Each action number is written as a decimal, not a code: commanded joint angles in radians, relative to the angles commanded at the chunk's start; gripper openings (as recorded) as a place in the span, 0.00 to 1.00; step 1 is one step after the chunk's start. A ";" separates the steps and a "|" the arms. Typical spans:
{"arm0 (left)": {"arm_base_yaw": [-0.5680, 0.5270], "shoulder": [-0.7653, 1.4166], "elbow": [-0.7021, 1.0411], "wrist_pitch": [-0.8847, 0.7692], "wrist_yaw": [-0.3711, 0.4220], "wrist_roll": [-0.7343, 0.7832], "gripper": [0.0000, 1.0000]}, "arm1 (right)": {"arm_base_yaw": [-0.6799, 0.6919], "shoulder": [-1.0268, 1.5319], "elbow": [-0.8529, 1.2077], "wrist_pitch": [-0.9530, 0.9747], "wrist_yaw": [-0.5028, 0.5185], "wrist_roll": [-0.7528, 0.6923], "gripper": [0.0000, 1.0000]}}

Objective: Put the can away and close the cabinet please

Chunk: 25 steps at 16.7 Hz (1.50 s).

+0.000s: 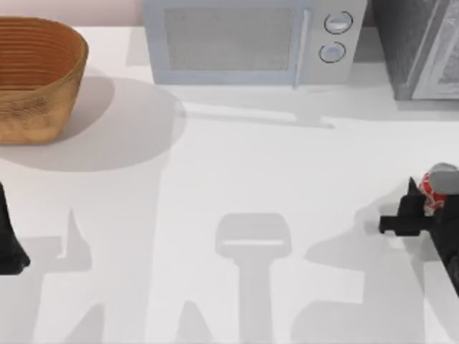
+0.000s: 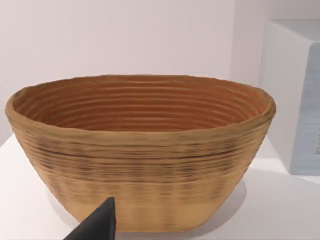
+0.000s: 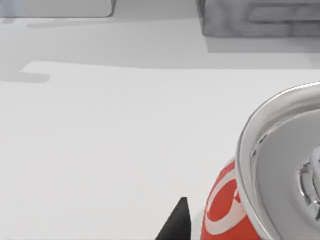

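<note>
Jaws, right: my right gripper (image 1: 424, 208) sits at the worktop's right edge with the can (image 1: 436, 188) against it; one dark fingertip shows beside the can in the right wrist view, but I cannot tell whether the jaws are closed on it or merely alongside.
Jaws, left: my left gripper (image 1: 8, 244) is parked at the left edge of the worktop (image 1: 237, 179), facing the wicker basket (image 2: 142, 150); I cannot tell how its jaws stand.
Can: upright by the look of it, silver top (image 3: 285, 165) up, red-and-white label below, at the far right of the worktop, well apart from the basket.
Cabinet: the grey unit (image 1: 416, 46) in the back right corner, beside the microwave (image 1: 251, 43), is my best guess; its door state is unclear from here.
Step in hand: I judge this to be the grasp, early in the task.
How to do it well: centre the jaws on the can's body below the rim, squeeze square to its side so that it does not tip or roll off the edge, then lift straight before carrying it back toward the cabinet.
Risk: the can is close to the worktop's edge; a sideways nudge could knock it off.
</note>
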 joint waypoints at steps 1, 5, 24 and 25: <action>0.000 0.000 0.000 0.000 0.000 0.000 1.00 | 0.000 0.000 0.000 0.000 0.000 0.000 0.00; 0.000 0.000 0.000 0.000 0.000 0.000 1.00 | 0.000 0.000 0.000 0.000 0.000 0.000 0.00; 0.000 0.000 0.000 0.000 0.000 0.000 1.00 | 0.002 -0.818 0.184 -1.021 -0.009 -0.002 0.00; 0.000 0.000 0.000 0.000 0.000 0.000 1.00 | 0.002 -0.855 0.193 -1.059 -0.010 -0.002 0.00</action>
